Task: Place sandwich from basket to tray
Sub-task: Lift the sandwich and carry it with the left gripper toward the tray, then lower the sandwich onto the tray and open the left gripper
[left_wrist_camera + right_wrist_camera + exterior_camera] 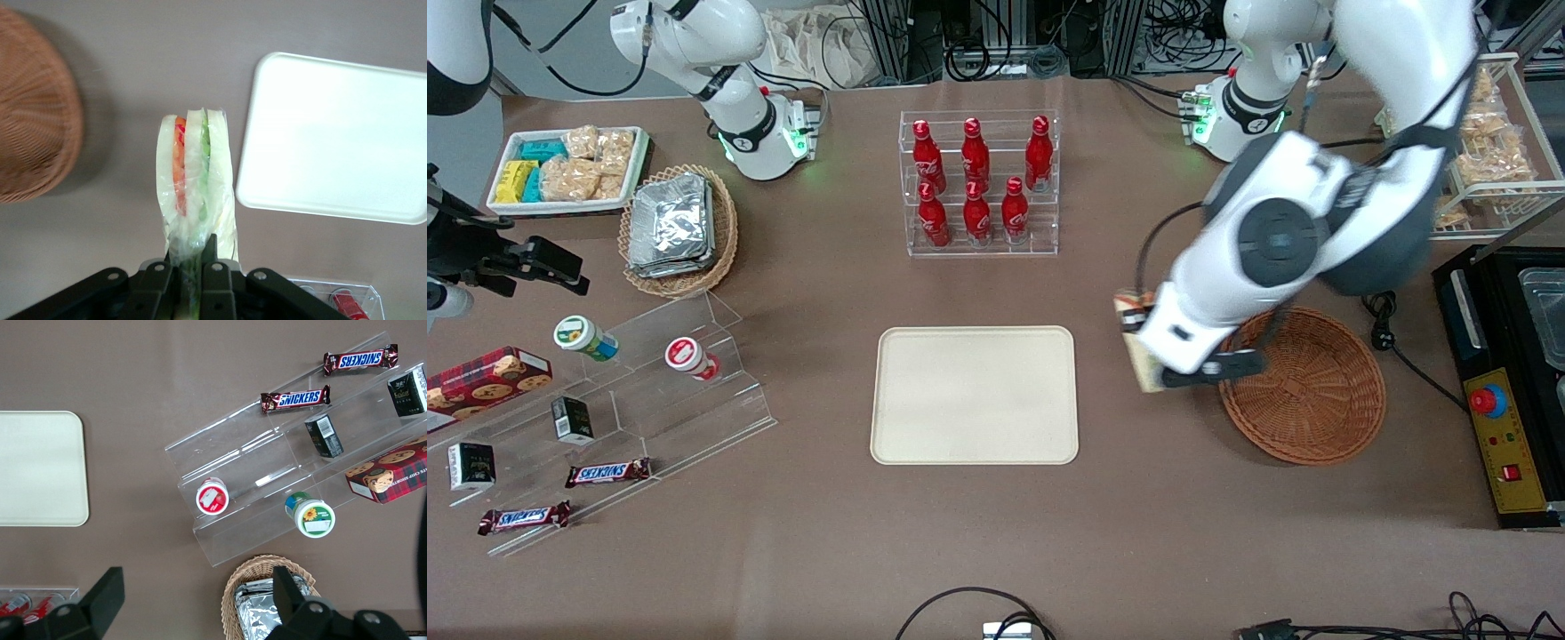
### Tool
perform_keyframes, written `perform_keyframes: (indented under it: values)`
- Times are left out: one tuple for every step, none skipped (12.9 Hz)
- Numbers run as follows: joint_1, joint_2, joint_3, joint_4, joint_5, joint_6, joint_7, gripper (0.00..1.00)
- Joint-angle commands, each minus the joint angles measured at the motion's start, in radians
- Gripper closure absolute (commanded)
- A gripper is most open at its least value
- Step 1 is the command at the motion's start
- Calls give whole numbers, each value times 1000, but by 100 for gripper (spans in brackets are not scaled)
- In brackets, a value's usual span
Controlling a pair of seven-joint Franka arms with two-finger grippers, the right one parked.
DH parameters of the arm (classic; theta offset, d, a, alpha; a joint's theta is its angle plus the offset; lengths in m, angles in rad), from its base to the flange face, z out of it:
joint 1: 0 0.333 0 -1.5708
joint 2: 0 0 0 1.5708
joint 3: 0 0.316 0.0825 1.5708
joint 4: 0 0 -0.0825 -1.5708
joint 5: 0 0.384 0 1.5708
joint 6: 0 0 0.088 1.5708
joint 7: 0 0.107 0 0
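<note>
Pincer (1152, 360) clamped on the sandwich (1136, 342), seen from the front: raised above bare desk (1138, 533), between the basket (1316, 400) and the tray (975, 395), just past the basket's rim. Basket now empty of the sandwich, so the lift looks done and the carry under way. Open desk all round the tray; bottle rack (980, 182) stands farther from the camera, well apart from the likely path.

From the left wrist: fingers (212, 283) pinched tight on the wrapped sandwich (195, 187) at its narrow end, bread layers edge-on, orange and green filling showing between them. Gripped that way probably to keep the wedge from splaying. Basket edge (40, 113) clear of the load; tray (333, 133) close beside it with a bare strip of desk between, low rim unlikely to catch.

From the right wrist: one end of the tray (40, 467), bare, plus the clear stepped shelf (267, 473) with snacks, well apart.
</note>
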Motion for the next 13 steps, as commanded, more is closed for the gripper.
perform_keyframes:
  values:
    - [-109, 162, 4, 113, 85, 34, -9, 100]
    - [-127, 199, 8, 110, 93, 74, -3, 100]
    - [-137, 239, 8, 106, 121, 123, -3, 100]
    - [-165, 270, 14, 105, 170, 161, -6, 100]
    - [-186, 302, 30, 107, 216, 200, -11, 100]
    - [-194, 320, 37, 105, 231, 231, -11, 100]
    - [-199, 322, 38, 101, 236, 237, -9, 100]
    - [-199, 321, 38, 90, 234, 237, -11, 100]
    - [-199, 322, 38, 81, 233, 240, -12, 100]
    - [-203, 325, 38, 79, 236, 242, -11, 99]
    - [-209, 331, 40, 78, 239, 242, -12, 93]
    - [-210, 334, 49, 58, 238, 242, -11, 85]
    - [-210, 334, 67, 43, 233, 243, -6, 63]
